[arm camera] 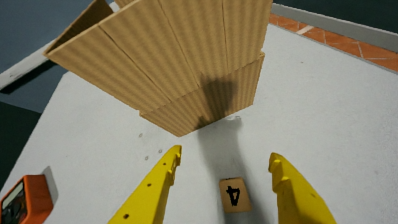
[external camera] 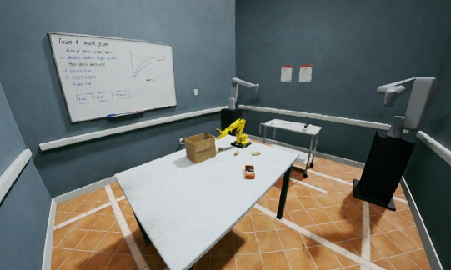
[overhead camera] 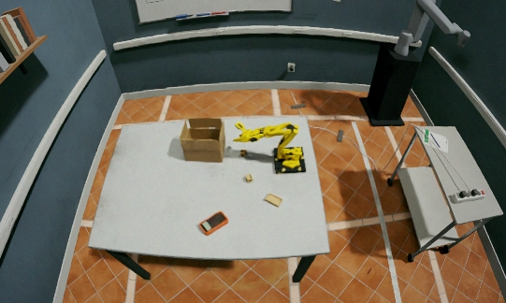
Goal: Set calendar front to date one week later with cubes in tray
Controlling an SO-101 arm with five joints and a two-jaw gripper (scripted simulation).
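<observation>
My gripper [overhead camera: 237, 133] [external camera: 217, 133] [arm camera: 226, 152] is open and empty, raised above the table beside the cardboard box. One small tan cube [overhead camera: 243, 152] [external camera: 220, 149] [arm camera: 235, 195] lies on the table near the box. In the wrist view it sits low between the fingers' lines, below them, with a black 4 on its top face. A second cube [overhead camera: 249, 178] [external camera: 236, 153] lies on the table nearer the top camera. The tan tray [overhead camera: 273, 200] [external camera: 256, 153] lies apart from both cubes, with no cube in it. The month's name and the second cube's digits cannot be read.
An open cardboard box [overhead camera: 203, 151] [external camera: 202, 151] [arm camera: 200, 75] stands just ahead of the gripper, taller than the cubes. An orange handheld device [overhead camera: 213, 223] [external camera: 249, 172] [arm camera: 37, 197] lies farther off on the table [overhead camera: 161, 196] [external camera: 185, 196] [arm camera: 320, 125].
</observation>
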